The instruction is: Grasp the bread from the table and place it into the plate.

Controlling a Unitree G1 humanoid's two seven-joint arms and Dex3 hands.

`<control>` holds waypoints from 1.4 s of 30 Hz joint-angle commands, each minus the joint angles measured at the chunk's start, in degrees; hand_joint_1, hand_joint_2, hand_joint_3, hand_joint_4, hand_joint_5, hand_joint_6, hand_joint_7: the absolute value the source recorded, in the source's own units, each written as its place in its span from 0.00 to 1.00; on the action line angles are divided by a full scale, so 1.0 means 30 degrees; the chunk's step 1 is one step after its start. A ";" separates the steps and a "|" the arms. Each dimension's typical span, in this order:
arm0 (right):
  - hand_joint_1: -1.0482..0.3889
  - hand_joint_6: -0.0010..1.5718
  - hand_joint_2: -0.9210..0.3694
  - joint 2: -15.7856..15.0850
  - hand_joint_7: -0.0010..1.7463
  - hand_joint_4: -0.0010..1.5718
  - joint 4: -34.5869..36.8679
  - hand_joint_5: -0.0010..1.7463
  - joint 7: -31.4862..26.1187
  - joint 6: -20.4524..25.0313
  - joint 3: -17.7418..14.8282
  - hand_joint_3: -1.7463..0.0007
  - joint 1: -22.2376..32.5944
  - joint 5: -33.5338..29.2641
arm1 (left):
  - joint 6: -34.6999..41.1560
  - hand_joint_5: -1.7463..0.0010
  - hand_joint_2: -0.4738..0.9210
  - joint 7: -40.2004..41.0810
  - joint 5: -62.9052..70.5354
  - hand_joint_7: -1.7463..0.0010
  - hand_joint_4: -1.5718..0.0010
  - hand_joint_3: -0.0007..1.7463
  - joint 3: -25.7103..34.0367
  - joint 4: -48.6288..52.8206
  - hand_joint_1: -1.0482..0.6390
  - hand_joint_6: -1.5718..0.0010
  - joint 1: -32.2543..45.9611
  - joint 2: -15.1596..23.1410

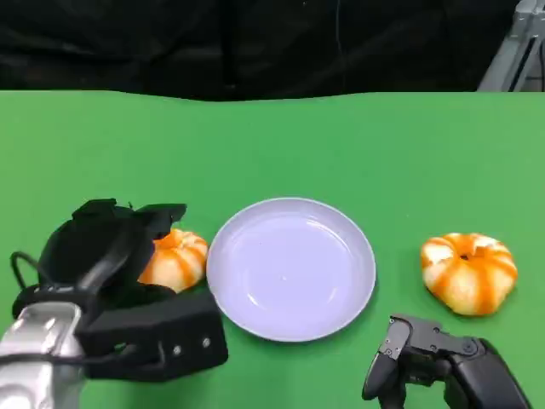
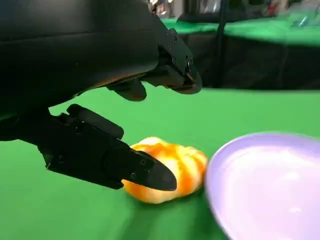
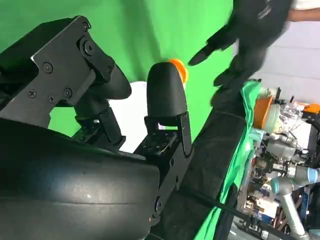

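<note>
- While the green table [image 1: 281,136] carries two orange-and-cream striped, pumpkin-shaped bread rolls and one round pale lavender plate [image 1: 291,267], the plate lies between the rolls and holds nothing.
- The left bread roll [image 1: 174,259] lies just beside the plate's left rim, on the table; whether it touches the rim cannot be told.
- The right bread roll [image 1: 469,271] lies well apart from the plate, on its right, with no hand on it.
- The left hand [image 1: 119,281] hangs over the left roll with its black fingers [image 2: 107,160] spread apart; the left wrist view shows one finger low in front of the roll and others above it, not clamped on it.
- The right hand [image 1: 443,366] sits low near the table's front edge, close to the right roll; its fingers are apart and hold nothing.
</note>
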 commanded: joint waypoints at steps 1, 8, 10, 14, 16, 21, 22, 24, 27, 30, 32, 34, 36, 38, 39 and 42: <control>0.80 0.48 0.43 -0.0083 0.81 0.55 -0.0372 0.94 -0.0087 -0.0009 -0.0055 0.21 0.0269 0.0149 | 0.0718 0.71 1.00 -0.0180 0.0760 1.00 0.97 0.05 -0.1100 0.2747 0.30 0.79 -0.1621 -0.0230; 0.79 0.48 0.43 -0.0055 0.81 0.54 -0.0678 0.94 -0.0108 0.0110 0.0101 0.21 0.0506 0.0104 | 0.1313 0.72 1.00 -0.0059 0.0650 1.00 0.96 0.05 -0.2371 0.6746 0.28 0.79 -0.3503 -0.0942; 0.80 0.47 0.42 -0.0035 0.81 0.54 -0.0738 0.94 -0.0107 0.0139 0.0144 0.22 0.0570 0.0157 | 0.1403 0.72 1.00 0.0049 0.0489 1.00 0.97 0.05 -0.2550 0.7513 0.27 0.79 -0.3846 -0.1076; 0.80 0.47 0.42 -0.0077 0.81 0.54 -0.0828 0.94 -0.0075 0.0165 0.0192 0.22 0.0693 0.0136 | 0.1183 0.76 1.00 0.0388 0.0071 1.00 0.93 0.04 -0.2940 1.0039 0.29 0.78 -0.4792 -0.1476; 0.80 0.47 0.42 -0.0095 0.81 0.54 -0.0867 0.94 -0.0068 0.0189 0.0212 0.22 0.0748 0.0111 | 0.0911 0.81 1.00 0.0746 -0.0234 0.99 0.87 0.03 -0.3140 1.1481 0.34 0.75 -0.5301 -0.1673; 0.80 0.47 0.42 -0.0057 0.82 0.54 -0.0933 0.95 -0.0168 0.0010 0.0323 0.22 0.0885 -0.0042 | -0.3760 0.14 0.96 0.7025 -0.2541 0.81 0.48 0.01 -0.1783 1.3189 0.49 0.31 -0.4595 -0.1673; 0.80 0.47 0.42 -0.0058 0.82 0.54 -0.0937 0.95 -0.0173 0.0008 0.0328 0.22 0.0890 -0.0052 | -0.4076 0.06 0.96 0.7415 -0.2640 0.79 0.46 0.01 -0.1843 1.3497 0.50 0.27 -0.4679 -0.1633; 0.79 0.47 0.42 -0.0060 0.82 0.54 -0.0939 0.95 -0.0180 0.0010 0.0332 0.22 0.0892 -0.0055 | -0.4501 0.02 0.96 0.7900 -0.2842 0.78 0.45 0.01 -0.1971 1.4009 0.51 0.25 -0.4851 -0.1580; 0.79 0.47 0.42 -0.0047 0.82 0.54 -0.0996 0.95 -0.0127 0.0312 0.0336 0.22 0.0757 0.0011 | -0.4245 0.00 0.96 1.0203 -0.1861 0.42 0.45 0.04 -0.2119 1.3923 0.53 0.39 -0.4993 -0.1123; 0.78 0.47 0.41 -0.0057 0.82 0.54 -0.0958 0.96 -0.0123 0.0465 0.0317 0.23 0.0629 -0.0024 | -0.3884 0.00 0.96 1.1942 -0.1004 0.05 0.46 0.07 -0.2305 1.3824 0.55 0.57 -0.5106 -0.0807; 0.79 0.47 0.42 -0.0078 0.82 0.54 -0.0877 0.95 -0.0149 0.0490 0.0292 0.23 0.0540 -0.0105 | -0.3642 0.00 0.98 1.2858 -0.0495 0.13 0.44 0.07 -0.2450 1.3792 0.49 0.56 -0.5192 -0.0645; 0.79 0.47 0.42 -0.0049 0.82 0.54 -0.0692 0.95 -0.0124 0.0413 0.0246 0.22 0.0411 0.0051 | -0.3228 0.00 0.97 1.4208 0.0253 0.14 0.43 0.06 -0.2635 1.3670 0.46 0.55 -0.5379 -0.0486; 0.79 0.48 0.42 -0.0045 0.81 0.55 -0.0580 0.95 -0.0119 0.0392 0.0203 0.22 0.0326 0.0116 | -0.2894 0.00 0.97 1.4848 0.0620 0.12 0.41 0.05 -0.2714 1.3495 0.45 0.54 -0.5509 -0.0470; 0.79 0.48 0.43 -0.0055 0.81 0.55 -0.0542 0.95 -0.0133 0.0376 0.0195 0.22 0.0295 0.0104 | -0.2738 0.00 0.97 1.4910 0.0665 0.20 0.41 0.04 -0.2738 1.3392 0.45 0.52 -0.5531 -0.0494; 0.79 0.48 0.43 -0.0044 0.81 0.55 -0.0496 0.95 -0.0176 0.0354 0.0204 0.21 0.0269 0.0043 | -0.2476 0.00 0.97 1.4958 0.0830 0.21 0.41 0.03 -0.2773 1.3146 0.44 0.51 -0.5576 -0.0538; 0.79 0.48 0.44 -0.0042 0.81 0.56 -0.0494 0.94 -0.0209 0.0259 0.0233 0.21 0.0329 0.0016 | -0.2943 0.00 0.94 1.5395 0.0780 0.34 0.41 0.01 -0.2815 1.2224 0.43 0.44 -0.5603 -0.0574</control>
